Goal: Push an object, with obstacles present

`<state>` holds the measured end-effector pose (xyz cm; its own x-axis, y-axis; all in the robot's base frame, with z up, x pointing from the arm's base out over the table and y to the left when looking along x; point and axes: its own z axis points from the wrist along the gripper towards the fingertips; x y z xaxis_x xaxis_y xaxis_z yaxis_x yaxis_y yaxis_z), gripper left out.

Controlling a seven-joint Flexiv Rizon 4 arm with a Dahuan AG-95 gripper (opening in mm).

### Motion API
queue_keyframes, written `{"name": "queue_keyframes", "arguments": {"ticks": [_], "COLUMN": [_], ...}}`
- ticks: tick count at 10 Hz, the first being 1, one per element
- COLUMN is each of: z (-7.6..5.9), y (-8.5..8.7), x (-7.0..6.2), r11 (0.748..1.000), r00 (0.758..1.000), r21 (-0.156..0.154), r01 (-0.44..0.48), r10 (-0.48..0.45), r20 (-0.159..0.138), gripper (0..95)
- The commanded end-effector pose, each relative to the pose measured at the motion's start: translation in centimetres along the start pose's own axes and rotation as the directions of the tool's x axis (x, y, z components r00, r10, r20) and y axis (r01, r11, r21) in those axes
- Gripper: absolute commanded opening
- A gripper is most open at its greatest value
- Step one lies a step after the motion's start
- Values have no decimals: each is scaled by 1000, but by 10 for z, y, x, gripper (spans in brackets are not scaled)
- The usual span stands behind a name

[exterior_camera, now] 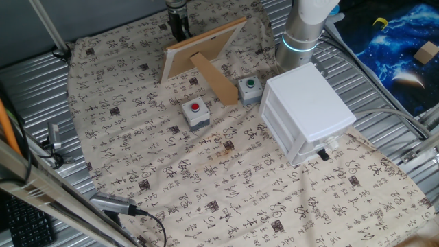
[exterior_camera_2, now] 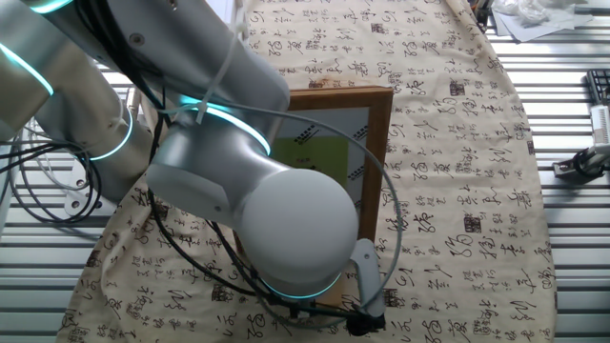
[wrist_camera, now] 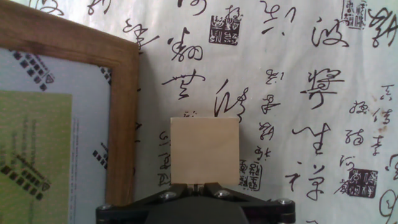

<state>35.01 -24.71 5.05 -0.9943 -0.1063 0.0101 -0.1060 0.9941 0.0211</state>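
calligraphy cloth [wrist_camera: 298,74], wooden block [wrist_camera: 205,151] touching claw [wrist_camera: 201,186], frame [wrist_camera: 124,112] beside

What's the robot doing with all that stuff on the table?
The robot arm is working at the far end of the table, behind the wooden frame. In the hand view its gripper sits right against a small wooden block lying on the cloth beside the frame. Two button boxes, red and green, and a white cabinet stand in front of the frame.
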Motion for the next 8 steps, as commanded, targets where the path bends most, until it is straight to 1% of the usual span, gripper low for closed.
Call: {"name": "queue_keyframes", "arguments": {"ticks": [1,8], "z": [-1,-1], "y": [0,-1], "x": [-1,0], "r11": [1000,1000], "r00": [1000,1000], "r21": [0,0], "r01": [-1,-4], "r10": [1,4], "r20": [-4,-15], "gripper": [0,0]}}
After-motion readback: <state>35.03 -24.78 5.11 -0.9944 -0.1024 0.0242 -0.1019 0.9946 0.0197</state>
